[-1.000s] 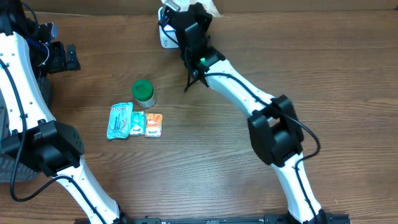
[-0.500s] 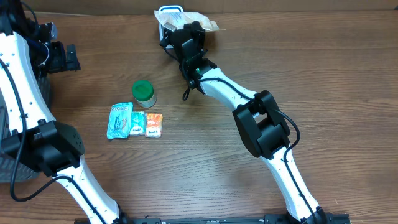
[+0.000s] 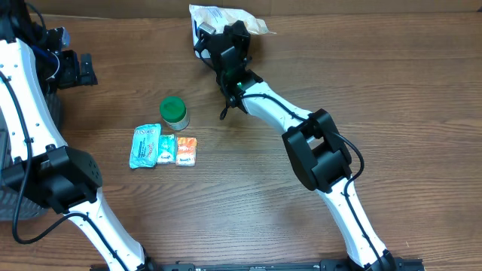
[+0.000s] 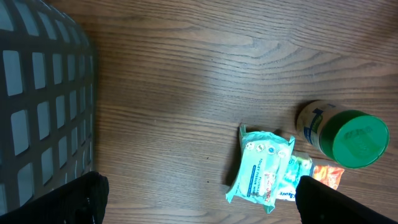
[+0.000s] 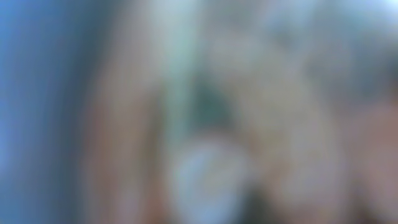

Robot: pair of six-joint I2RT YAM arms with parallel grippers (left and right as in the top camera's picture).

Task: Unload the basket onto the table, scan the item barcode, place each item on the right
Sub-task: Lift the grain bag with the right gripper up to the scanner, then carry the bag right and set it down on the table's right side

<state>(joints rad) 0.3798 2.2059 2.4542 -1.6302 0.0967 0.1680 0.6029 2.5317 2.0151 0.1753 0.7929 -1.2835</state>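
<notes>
While the right hand (image 3: 223, 36) grips: closed tight, seemingly pinching the edge of a white crinkled plastic packet (image 3: 226, 15); its own camera is wholly blurred, with something close against the lens.
Packet position: touching the hand at its 12 o'clock, by the 12 o'clock edge of the brown wooden table (image 3: 392, 90).
Beside it: small white-and-blue object (image 3: 197, 30) at the hand's 9 o'clock, possibly the scanner; cannot tell.
Progress: item taken up and apparently being presented; no completed scan shows.
Left to do: get the barcode read, then set the item aside.
Left hand (image 3: 79, 69): spread wide, empty, at the table's 10 o'clock.
Farther out: green-lidded round jar (image 3: 174, 111) and teal foil pouch (image 3: 145, 145), at the right hand's 7 o'clock, close together.
</notes>
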